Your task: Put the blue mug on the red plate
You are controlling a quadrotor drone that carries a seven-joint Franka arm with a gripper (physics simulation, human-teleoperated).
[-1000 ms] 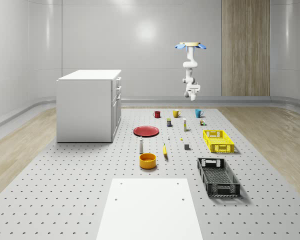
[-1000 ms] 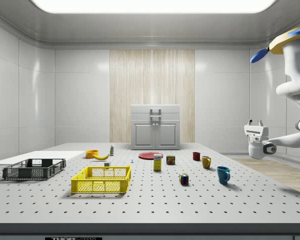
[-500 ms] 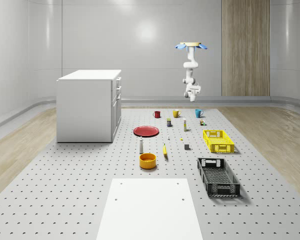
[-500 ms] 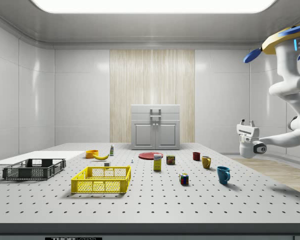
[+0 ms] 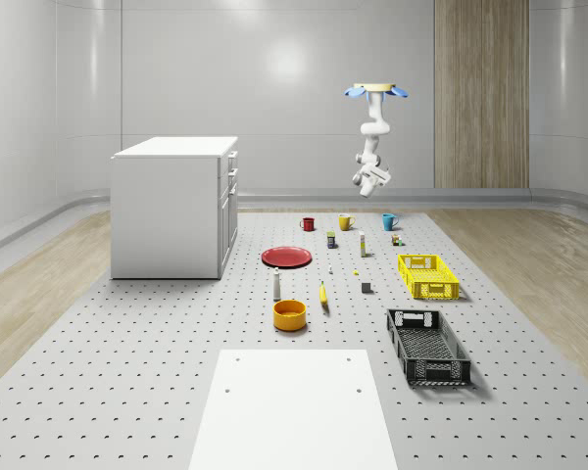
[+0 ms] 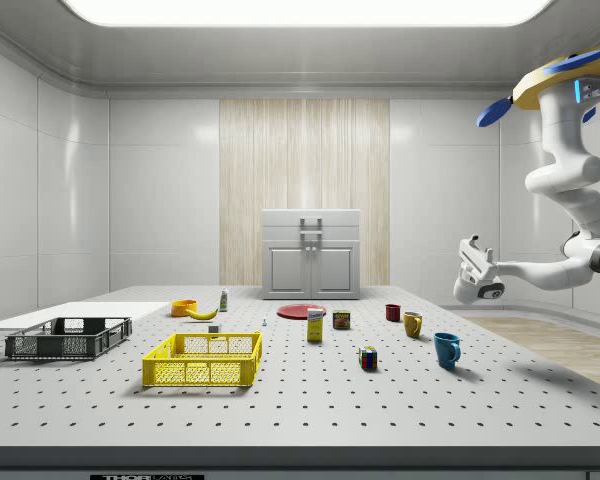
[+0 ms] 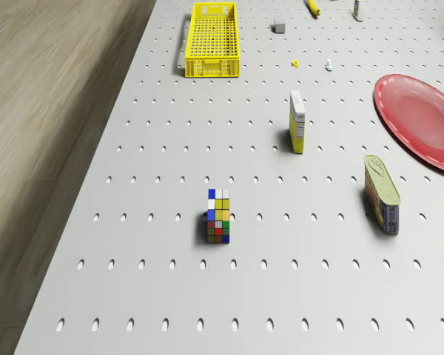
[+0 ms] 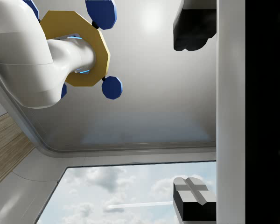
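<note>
The blue mug stands upright at the far end of the pegboard table, next to a yellow mug. The red plate lies flat nearer the cabinet, with nothing on it. The drone hovers high above the table's far end. Its arm hangs down and bends, and my gripper is tilted upward in the air, well above the blue mug. It is open and holds nothing. In the wrist view the two fingertips stand far apart, with the drone's body beyond them.
A red mug, Rubik's cube, small box and can stand between mug and plate. A yellow crate, black crate, orange bowl, banana and white cabinet are also there.
The drone has shifted toward the side view's left. The wrist has turned so the gripper now tilts upward instead of standing level, and it sits a little higher. The objects have not moved.
</note>
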